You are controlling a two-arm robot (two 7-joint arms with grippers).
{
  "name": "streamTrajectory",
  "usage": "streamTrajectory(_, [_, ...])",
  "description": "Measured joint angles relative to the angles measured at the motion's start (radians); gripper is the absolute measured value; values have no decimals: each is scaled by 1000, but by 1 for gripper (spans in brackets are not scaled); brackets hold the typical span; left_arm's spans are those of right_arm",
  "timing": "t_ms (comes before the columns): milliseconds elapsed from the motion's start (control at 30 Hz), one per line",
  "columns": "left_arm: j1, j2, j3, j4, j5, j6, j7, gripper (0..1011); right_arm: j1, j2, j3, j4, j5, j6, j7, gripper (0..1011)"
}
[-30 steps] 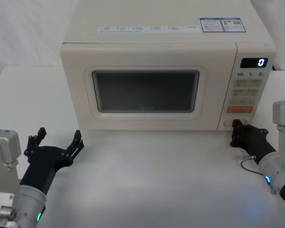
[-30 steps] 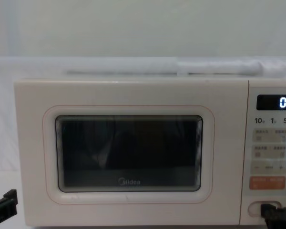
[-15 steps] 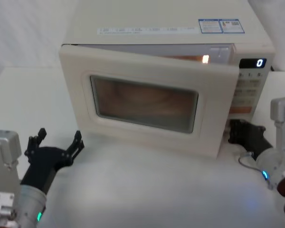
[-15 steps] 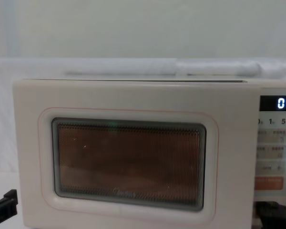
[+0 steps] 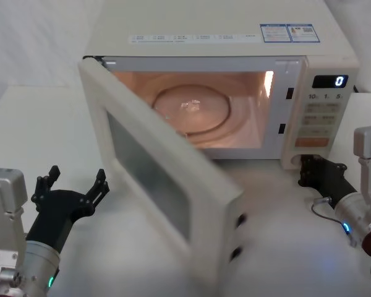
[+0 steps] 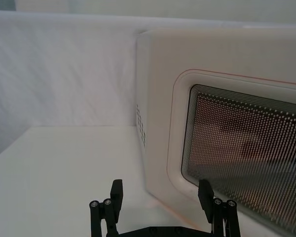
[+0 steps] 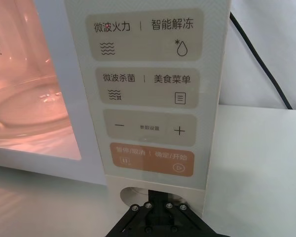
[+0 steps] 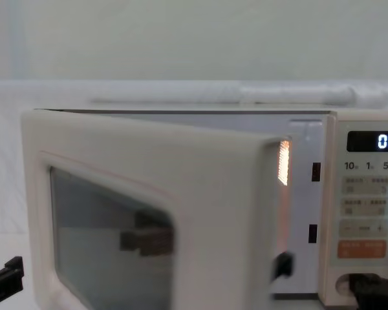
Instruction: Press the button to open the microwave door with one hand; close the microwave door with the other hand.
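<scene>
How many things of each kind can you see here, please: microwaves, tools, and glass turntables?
Microwave with its microwave door swung open: 1
Tools: 2, the left tool and the right tool
Glass turntable: 1
Total: 4

The room light is bright, soft and even, and the table (image 5: 37, 124) carries only faint shadows. A warm orange lamp glows inside the oven cavity (image 5: 204, 105), brightest on its right wall. The door (image 5: 167, 185) is motion-blurred in the head and chest views, smeared most at its free edge. The display (image 5: 331, 81) reads sharply. The right wrist view is crisp on the panel print.
</scene>
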Motion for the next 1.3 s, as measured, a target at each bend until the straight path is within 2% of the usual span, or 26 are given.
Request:
streamTrajectory(333, [0, 0, 0, 0, 0, 0, 0, 1001, -19, 9, 2, -30, 0, 10, -4, 0])
streamTrajectory(933, [0, 0, 0, 0, 0, 0, 0, 1001, -106, 36, 9, -135, -4, 47, -16, 0])
streamTrajectory(1300, [0, 0, 0, 0, 0, 0, 0, 1001, -174, 62, 3, -248, 5, 62, 7, 0])
